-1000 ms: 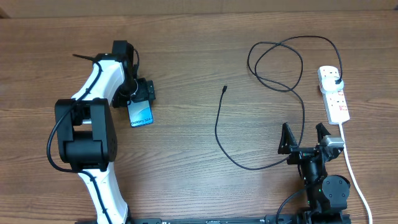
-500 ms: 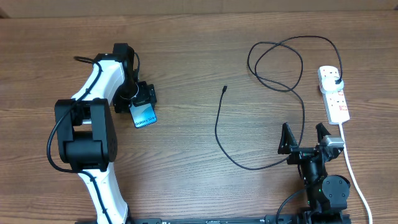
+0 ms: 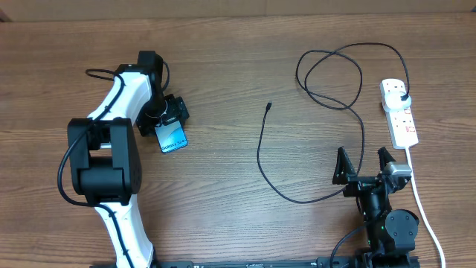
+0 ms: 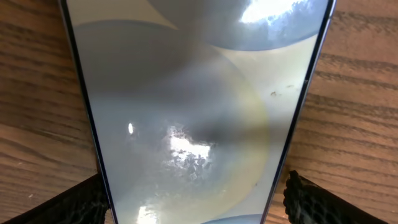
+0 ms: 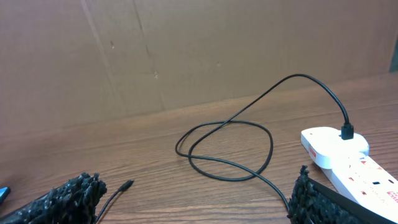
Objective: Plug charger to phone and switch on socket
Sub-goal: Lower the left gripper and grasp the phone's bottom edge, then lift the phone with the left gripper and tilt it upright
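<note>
Overhead: the left arm's black claw (image 3: 170, 119) is clamped on the slim rectangular smartphone with black edges and a light-blue screen (image 3: 172, 138), at the left side of the brown wooden bench (image 3: 223, 45). The long thin black charger cable (image 3: 259, 152) lies well apart from it. Its small connector tip (image 3: 268, 106) rests free at mid-bench. The line curves down, climbs through a loop, and ends in a black plug (image 3: 402, 96) seated in the white elongated power strip with red markings (image 3: 401, 119) at the right. The right claw (image 3: 364, 165) sits near the bench's front edge, its fingers spread with nothing between them.

Left wrist: the phone's glossy screen fills the view, and the black textured fingertips (image 4: 84, 200) press against its two long edges.

Right wrist: the two fingertips (image 5: 65, 198) stand wide apart over bare wood. Beyond them lie the cable loop, the connector tip and the plugged strip, with a brown cardboard wall (image 5: 186, 56) behind.
</note>
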